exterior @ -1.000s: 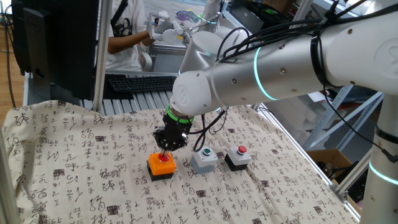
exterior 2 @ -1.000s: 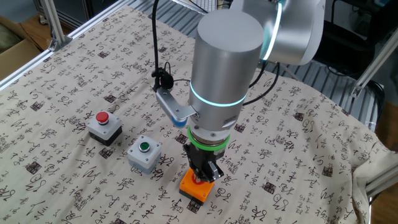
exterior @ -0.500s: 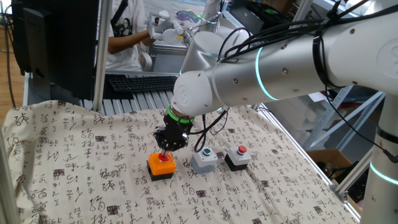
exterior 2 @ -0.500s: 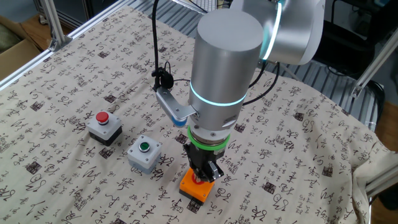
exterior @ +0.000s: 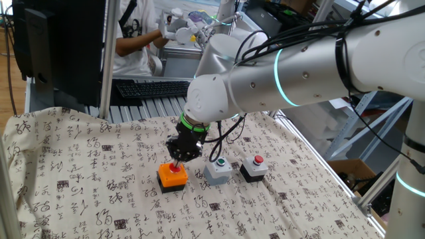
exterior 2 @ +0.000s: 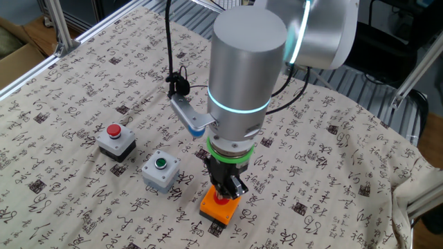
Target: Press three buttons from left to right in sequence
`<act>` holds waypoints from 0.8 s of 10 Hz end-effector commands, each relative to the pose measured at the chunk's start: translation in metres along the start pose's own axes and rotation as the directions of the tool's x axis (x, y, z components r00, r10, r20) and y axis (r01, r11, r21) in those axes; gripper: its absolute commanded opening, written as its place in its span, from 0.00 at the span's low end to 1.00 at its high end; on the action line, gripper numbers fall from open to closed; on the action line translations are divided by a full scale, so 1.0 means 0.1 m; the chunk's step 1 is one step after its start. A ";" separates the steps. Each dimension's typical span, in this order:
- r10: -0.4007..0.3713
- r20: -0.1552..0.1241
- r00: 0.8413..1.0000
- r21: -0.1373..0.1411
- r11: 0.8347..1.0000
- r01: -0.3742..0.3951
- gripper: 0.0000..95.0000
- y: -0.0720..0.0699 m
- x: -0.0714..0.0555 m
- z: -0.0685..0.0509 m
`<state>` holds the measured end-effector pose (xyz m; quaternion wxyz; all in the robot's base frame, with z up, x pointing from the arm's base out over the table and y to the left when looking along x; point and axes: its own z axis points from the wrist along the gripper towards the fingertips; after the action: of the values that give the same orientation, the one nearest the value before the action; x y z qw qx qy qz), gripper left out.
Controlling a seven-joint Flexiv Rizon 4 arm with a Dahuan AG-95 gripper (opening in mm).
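Observation:
Three button boxes stand in a row on the patterned cloth. The orange box with the red button (exterior: 173,176) is at the left in one fixed view and shows low in the other (exterior 2: 220,209). The light grey box with the green button (exterior: 218,170) (exterior 2: 160,171) is in the middle. The white-topped box with a black base and a small red button (exterior: 254,167) (exterior 2: 115,140) is at the far end. My gripper (exterior: 178,161) (exterior 2: 223,197) points straight down with its fingertips together on the orange box's red button.
A black keyboard (exterior: 153,87) lies beyond the table's far edge, where a person in a white shirt (exterior: 136,40) works. A cardboard box (exterior 2: 17,59) sits off one side of the table. Metal frame posts (exterior: 106,60) stand at the table's edges.
The arm has shifted very slightly over the orange box; the gripper stays on the red button. The person at the back has raised a hand.

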<state>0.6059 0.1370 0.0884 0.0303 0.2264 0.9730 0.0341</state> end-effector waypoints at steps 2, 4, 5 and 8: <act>-0.004 -0.008 1.000 0.009 1.000 0.004 0.00 -0.02 0.01 -0.04; -0.003 -0.009 1.000 0.006 1.000 0.003 0.00 -0.03 0.01 -0.04; -0.003 -0.010 1.000 0.006 1.000 0.004 0.00 -0.03 0.01 -0.04; -0.005 -0.012 1.000 0.009 1.000 0.005 0.00 -0.07 0.02 -0.12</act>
<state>0.6002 0.1298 0.0995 0.0234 0.2229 0.9740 0.0322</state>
